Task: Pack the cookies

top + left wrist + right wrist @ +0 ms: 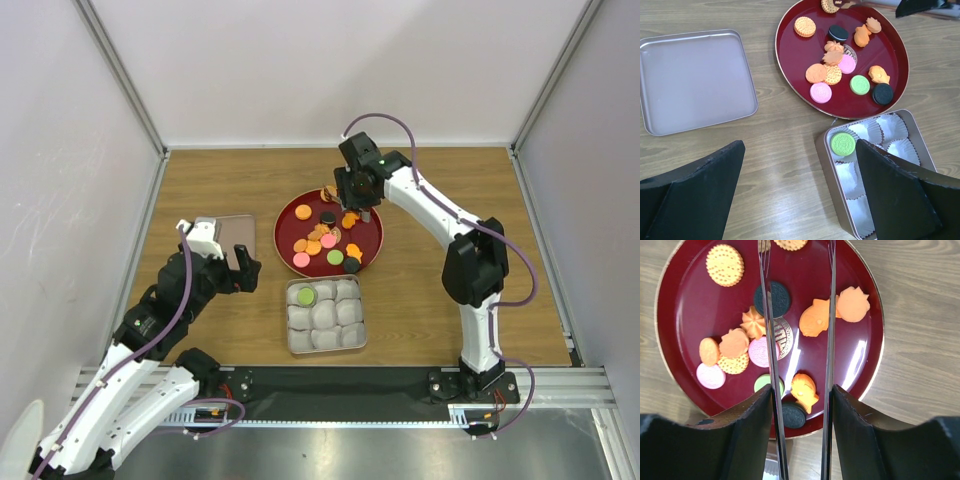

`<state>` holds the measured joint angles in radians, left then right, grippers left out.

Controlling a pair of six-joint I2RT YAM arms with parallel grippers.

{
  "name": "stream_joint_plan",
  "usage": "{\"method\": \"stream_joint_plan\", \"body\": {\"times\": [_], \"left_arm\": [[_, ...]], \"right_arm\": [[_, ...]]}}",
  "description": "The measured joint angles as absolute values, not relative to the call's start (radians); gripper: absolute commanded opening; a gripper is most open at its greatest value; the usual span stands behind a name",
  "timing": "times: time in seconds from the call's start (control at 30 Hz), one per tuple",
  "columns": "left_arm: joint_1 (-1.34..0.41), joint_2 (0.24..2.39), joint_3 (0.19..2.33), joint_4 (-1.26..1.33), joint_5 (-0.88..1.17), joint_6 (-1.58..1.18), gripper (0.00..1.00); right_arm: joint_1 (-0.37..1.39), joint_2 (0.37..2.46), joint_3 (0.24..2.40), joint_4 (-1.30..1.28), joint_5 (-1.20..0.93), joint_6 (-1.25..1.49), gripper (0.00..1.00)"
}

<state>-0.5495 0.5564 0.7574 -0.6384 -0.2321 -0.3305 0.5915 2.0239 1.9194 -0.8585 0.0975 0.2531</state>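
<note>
Several cookies (328, 240) in orange, pink, green, black and brown lie on a round dark red plate (283, 215); they also show in the left wrist view (821, 92) and the right wrist view (763, 351). One green cookie (842, 144) sits in a corner paper cup of the square tin (824, 150). My right gripper (801, 390) hovers over the plate's far side (355, 192), holding metal tongs (769, 315) whose arms stand apart with nothing gripped. My left gripper (800, 145) is open and empty, above the table left of the tin.
The tin's flat square lid (695, 80) lies on the table left of the plate. The tin (292, 340) holds several empty pale paper cups (890, 127). Grey walls enclose the wooden table on three sides.
</note>
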Motion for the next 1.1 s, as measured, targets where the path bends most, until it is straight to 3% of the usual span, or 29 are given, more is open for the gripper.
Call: {"method": "stream_joint_plan", "body": {"times": [1.1], "left_arm": [[-0.553, 0.565, 0.757, -0.638, -0.231, -0.330, 1.00]], "right_arm": [[0.593, 2.125, 1.954, -0.838, 0.057, 0.295, 0.52]]}}
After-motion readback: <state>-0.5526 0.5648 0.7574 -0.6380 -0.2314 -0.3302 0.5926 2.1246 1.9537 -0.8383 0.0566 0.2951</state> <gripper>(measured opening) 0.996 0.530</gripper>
